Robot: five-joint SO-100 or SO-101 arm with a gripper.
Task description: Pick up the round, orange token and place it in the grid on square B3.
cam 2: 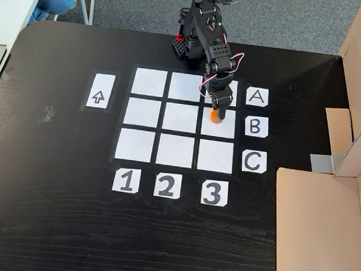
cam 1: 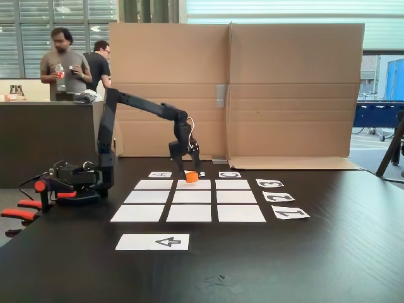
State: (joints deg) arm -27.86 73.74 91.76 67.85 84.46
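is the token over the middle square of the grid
No, in the top-down fixed view the token sits at the pincer over the square beside card B, above card 3.

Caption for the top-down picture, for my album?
Robot gripper sets an orange token on square B3 of the grid.

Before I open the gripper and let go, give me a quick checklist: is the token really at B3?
1. Token over square B3, the row beside card B and the column above card 3: ok.
2. Token inside the square's edges, near its top edge in the fixed view from above: ok.
3. Token resting on the paper: cannot tell.
4. Gripper shut on the token: ok.
5. Neighbouring squares free of objects: ok.
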